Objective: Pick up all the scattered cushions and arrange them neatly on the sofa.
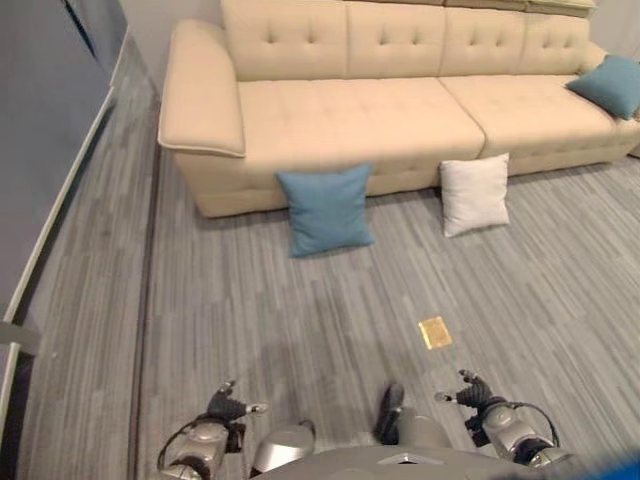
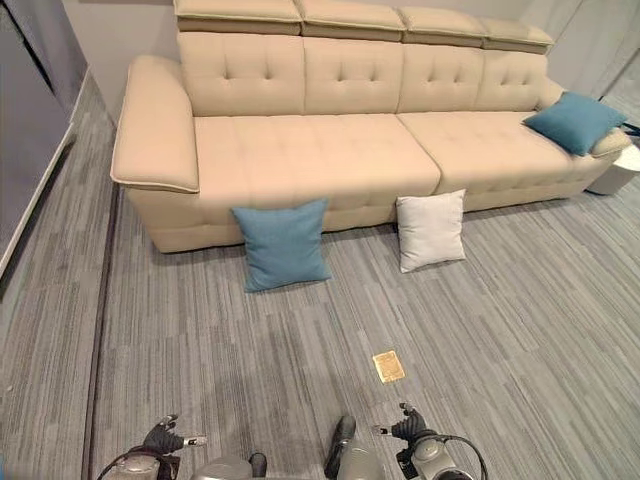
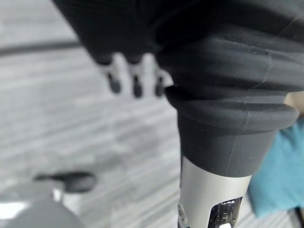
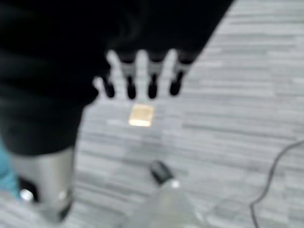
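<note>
Altogether two blue cushions (image 2: pixel 283 245) (image 2: pixel 574 121), one white cushion (image 2: pixel 431 230), one sofa (image 2: pixel 320 150).

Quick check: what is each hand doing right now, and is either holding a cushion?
Left hand: open, fingers relaxed, holding nothing.
Right hand: open, fingers relaxed, holding nothing.

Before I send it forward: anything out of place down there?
Yes. A blue cushion and a white cushion lean on the sofa front, standing on the floor. A small yellowish square lies flat nearer the robot. Another blue cushion sits properly on the seat.
</note>
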`<state>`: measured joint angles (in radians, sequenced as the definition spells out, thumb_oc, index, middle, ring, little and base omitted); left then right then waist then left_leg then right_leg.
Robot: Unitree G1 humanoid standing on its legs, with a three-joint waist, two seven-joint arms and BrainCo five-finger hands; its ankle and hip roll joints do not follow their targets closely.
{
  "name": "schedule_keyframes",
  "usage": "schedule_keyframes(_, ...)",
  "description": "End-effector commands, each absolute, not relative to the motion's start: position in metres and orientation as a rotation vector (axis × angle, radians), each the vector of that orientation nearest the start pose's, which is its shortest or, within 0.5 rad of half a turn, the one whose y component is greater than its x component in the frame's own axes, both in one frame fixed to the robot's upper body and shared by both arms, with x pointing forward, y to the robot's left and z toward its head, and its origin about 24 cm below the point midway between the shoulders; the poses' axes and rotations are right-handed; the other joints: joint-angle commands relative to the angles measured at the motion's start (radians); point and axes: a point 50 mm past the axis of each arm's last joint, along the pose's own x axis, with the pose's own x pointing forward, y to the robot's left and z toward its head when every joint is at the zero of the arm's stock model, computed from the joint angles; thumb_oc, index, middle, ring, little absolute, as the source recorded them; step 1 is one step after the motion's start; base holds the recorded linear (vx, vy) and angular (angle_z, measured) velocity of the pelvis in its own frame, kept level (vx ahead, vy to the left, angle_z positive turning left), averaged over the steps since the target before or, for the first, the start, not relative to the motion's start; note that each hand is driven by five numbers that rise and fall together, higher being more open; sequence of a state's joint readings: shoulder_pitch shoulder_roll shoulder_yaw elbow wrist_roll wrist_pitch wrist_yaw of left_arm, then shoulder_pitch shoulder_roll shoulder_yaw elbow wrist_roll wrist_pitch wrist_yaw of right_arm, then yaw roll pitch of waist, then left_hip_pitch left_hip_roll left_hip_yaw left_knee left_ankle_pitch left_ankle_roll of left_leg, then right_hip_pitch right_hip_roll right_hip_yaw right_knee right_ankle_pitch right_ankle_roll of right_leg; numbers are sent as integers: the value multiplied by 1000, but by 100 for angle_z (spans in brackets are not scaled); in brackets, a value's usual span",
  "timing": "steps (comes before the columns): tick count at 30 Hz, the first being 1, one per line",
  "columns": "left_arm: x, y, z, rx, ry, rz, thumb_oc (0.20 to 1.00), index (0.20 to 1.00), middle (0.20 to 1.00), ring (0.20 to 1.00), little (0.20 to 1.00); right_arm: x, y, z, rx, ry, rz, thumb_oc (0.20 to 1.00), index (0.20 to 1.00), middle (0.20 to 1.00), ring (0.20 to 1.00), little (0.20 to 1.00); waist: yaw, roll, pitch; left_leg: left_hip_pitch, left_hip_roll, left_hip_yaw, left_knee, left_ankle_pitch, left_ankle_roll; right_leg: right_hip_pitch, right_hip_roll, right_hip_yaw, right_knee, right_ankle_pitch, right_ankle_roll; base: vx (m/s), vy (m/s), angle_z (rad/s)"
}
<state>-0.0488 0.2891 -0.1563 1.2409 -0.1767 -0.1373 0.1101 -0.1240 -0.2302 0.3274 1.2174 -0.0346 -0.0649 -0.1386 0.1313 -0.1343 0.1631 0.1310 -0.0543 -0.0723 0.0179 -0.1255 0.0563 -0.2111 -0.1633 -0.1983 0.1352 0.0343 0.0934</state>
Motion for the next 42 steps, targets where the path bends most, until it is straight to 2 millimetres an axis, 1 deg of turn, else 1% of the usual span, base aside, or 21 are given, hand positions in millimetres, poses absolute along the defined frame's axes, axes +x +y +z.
schedule_keyframes(1,135,247,-143,246,989,218,1000,1000,1000,1000,1000,158,-230,-139,-544,957,0,1000,1000,1000,1000,1000,45,45,-16,-46,69,-163,194,20,-107,106,78,-71,-28,-38,4,210,-193,71)
schedule_keyframes(2,136,247,-143,246,988,218,1000,1000,1000,1000,1000,158,-230,-139,-544,956,0,1000,1000,1000,1000,1000,41,42,-18,-50,66,-166,194,25,-106,104,75,-73,-30,-35,5,80,-171,128)
schedule_keyframes(3,143,245,-141,243,967,209,1000,1000,1000,1000,1000,160,-232,-137,-532,950,-18,1000,1000,1000,1000,1000,57,23,10,-166,78,-121,367,74,-111,148,73,-90,-58,-45,-18,28,-85,112)
schedule_keyframes(5,150,245,-138,242,945,207,1000,1000,1000,1000,1000,162,-235,-136,-531,946,-36,1000,1000,1000,1000,1000,77,11,37,-270,81,-68,477,87,-101,186,79,-107,-83,-61,-36,44,-123,27)
schedule_keyframes(7,153,243,-137,241,935,200,1000,1000,1000,1000,1000,162,-235,-136,-532,950,-40,1000,1000,1000,1000,1000,89,10,48,-301,84,-42,487,66,-96,207,83,-114,-91,-67,-38,87,-71,-1)
schedule_keyframes(10,162,240,-134,249,906,177,1000,1000,1000,1000,1000,164,-237,-135,-529,941,-55,1000,1000,1000,1000,1000,107,-3,50,-361,57,38,345,33,-82,247,87,-153,-116,-94,-32,216,10,50)
schedule_keyframes(12,166,243,-131,266,891,172,1000,1000,1000,1000,1000,166,-234,-135,-521,938,-62,1000,1000,1000,1000,1000,128,8,33,-423,78,151,157,177,-97,302,129,-172,-131,-129,-30,350,153,89)
schedule_keyframes(16,156,251,-133,278,924,183,1000,1000,1000,1000,1000,162,-225,-139,-518,952,-27,1000,1000,1000,1000,1000,139,-6,4,-345,37,89,87,166,-76,312,115,-178,-88,-140,-10,231,168,-14)
schedule_keyframes(17,151,255,-134,290,944,181,1000,1000,1000,1000,1000,161,-222,-140,-511,956,-18,1000,1000,1000,1000,1000,141,-7,-17,-306,26,85,68,150,-57,311,91,-184,-24,-140,15,456,524,3)
schedule_keyframes(18,149,261,-133,318,951,175,1000,1000,1000,1000,1000,164,-216,-140,-519,951,10,1000,1000,1000,1000,1000,117,13,-4,-238,16,65,62,122,-19,244,38,-161,219,-60,66,348,492,17)
schedule_keyframes(20,152,265,-131,332,943,174,1000,1000,1000,1000,1000,169,-214,-138,-524,935,19,1000,1000,1000,1000,1000,101,38,5,-204,27,48,53,111,-7,174,32,-140,342,-31,76,185,281,17)
schedule_keyframes(22,151,266,-131,333,942,178,1000,1000,1000,1000,1000,171,-214,-137,-524,928,18,1000,1000,1000,1000,1000,95,43,10,-179,27,43,44,105,-4,150,23,-140,355,-23,74,122,77,43)
schedule_keyframes(24,151,266,-130,337,939,177,1000,1000,1000,1000,1000,172,-214,-137,-526,924,18,1000,1000,1000,1000,1000,87,44,11,-156,24,32,33,98,-3,141,16,-144,307,-26,65,177,-20,18)
schedule_keyframes(26,162,260,-127,350,901,155,1000,1000,1000,1000,1000,178,-218,-133,-518,901,-4,1000,1000,1000,1000,1000,38,39,23,-111,15,-13,31,51,-18,88,-17,-75,-10,23,67,316,-103,22)
schedule_keyframes(27,162,260,-127,349,901,155,1000,1000,1000,1000,1000,178,-218,-133,-519,901,-4,1000,1000,1000,1000,1000,38,42,26,-106,18,-13,32,49,-19,94,-14,-76,-14,25,67,299,-94,16)
schedule_keyframes(28,168,257,-126,351,885,157,1000,1000,1000,1000,1000,175,-220,-134,-530,912,-8,1000,1000,1000,1000,1000,21,41,31,-81,20,-29,20,39,-25,60,-24,-66,-57,78,84,160,-45,6)
schedule_keyframes(35,173,248,-126,357,873,125,1000,1000,1000,1000,1000,157,-228,-140,-513,972,-34,1000,1000,1000,1000,1000,1,20,-11,-40,66,-40,-1,-1,-77,117,7,-119,-116,55,67,251,-109,20)
schedule_keyframes(36,176,246,-125,354,862,119,1000,1000,1000,1000,1000,155,-230,-141,-504,975,-45,1000,1000,1000,1000,1000,-7,19,-17,-49,97,-32,37,-9,-105,139,27,-134,-127,31,52,176,-145,6)
schedule_keyframes(38,186,242,-121,343,827,117,1000,1000,1000,1000,1000,160,-233,-137,-502,951,-65,1000,1000,1000,1000,1000,-12,12,-3,-131,123,3,174,33,-140,155,26,-158,-139,21,39,119,-147,17)
schedule_keyframes(40,200,233,-115,326,775,101,1000,1000,1000,1000,1000,175,-237,-129,-502,903,-85,1000,1000,1000,1000,1000,5,4,26,-240,141,61,283,17,-124,187,40,-160,-155,-14,10,96,-111,19)
schedule_keyframes(42,202,229,-115,325,771,87,1000,1000,1000,1000,1000,180,-241,-126,-507,886,-102,1000,1000,1000,1000,1000,1,7,23,-288,130,90,197,41,-122,198,45,-162,-158,-39,9,157,18,-5)
